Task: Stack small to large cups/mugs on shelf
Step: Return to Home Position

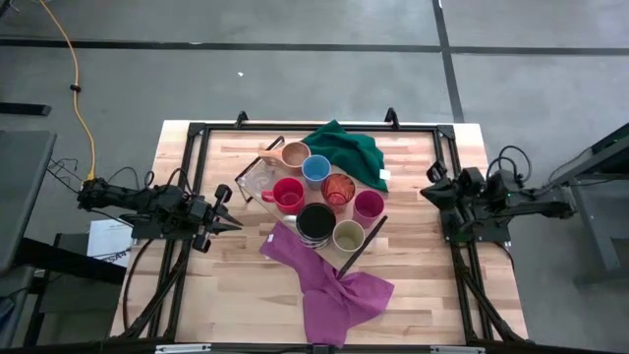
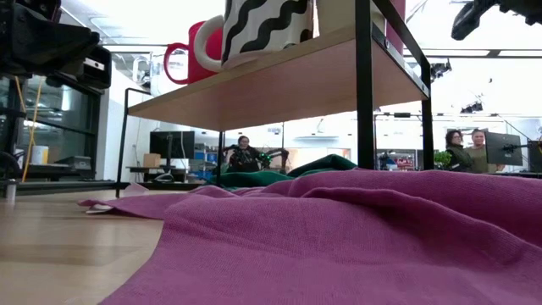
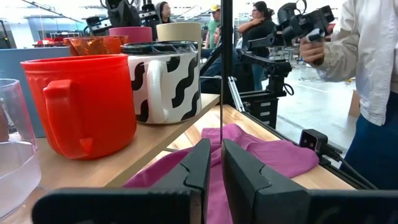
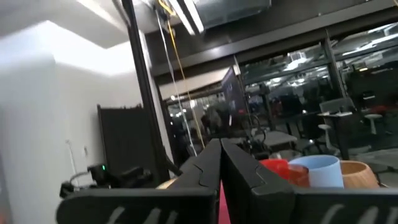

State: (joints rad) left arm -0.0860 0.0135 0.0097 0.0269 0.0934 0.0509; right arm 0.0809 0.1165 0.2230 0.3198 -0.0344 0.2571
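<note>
Purple cloth fills the low view. Left pincer, nearly pressed together and empty, sits just beside the shelf of cups; right pincer, pressed together, moves well apart. The left wrist and low views show people beyond.

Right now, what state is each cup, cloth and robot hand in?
Red mug: upright on the light wooden shelf, empty.
Black-and-white wavy mug: upright on the shelf.
Clear glass cup: upright, at the shelf's end.
Blue cup: upright.
Purple cloth: crumpled, partly under the shelf.
Green cloth: bunched.
Left hand: nearly shut, empty, beside the shelf.
Right hand: shut, empty.
</note>
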